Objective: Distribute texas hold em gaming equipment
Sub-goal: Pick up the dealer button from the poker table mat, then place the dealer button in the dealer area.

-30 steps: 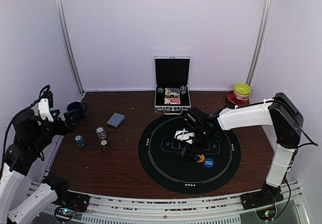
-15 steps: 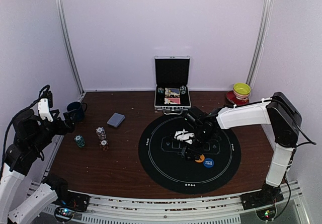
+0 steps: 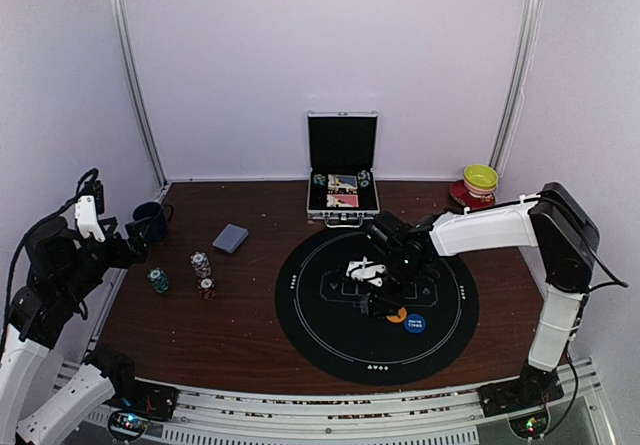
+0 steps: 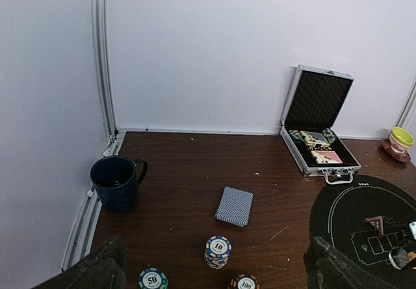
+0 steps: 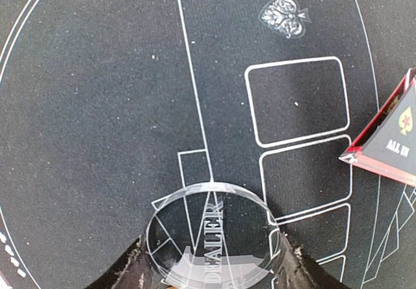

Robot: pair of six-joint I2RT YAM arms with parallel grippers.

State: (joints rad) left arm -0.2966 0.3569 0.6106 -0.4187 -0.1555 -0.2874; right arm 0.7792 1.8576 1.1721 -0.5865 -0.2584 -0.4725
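Left tool [image 4: 212,271] spread wide, holding nothing, over the near-left surface [image 4: 182,172], where striped-edge chip stacks [image 4: 218,251] and a grey-blue-backed card deck [image 4: 234,206] sit; rightward, on the black mat [image 5: 97,107], a clear round DEALER button [image 5: 211,234] lies between the half-spread right tool [image 5: 212,256] fingers, grip not discernible.

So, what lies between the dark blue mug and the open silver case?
A face-down deck of cards, slightly nearer the camera than the mug and the case; the left wrist view shows it best.
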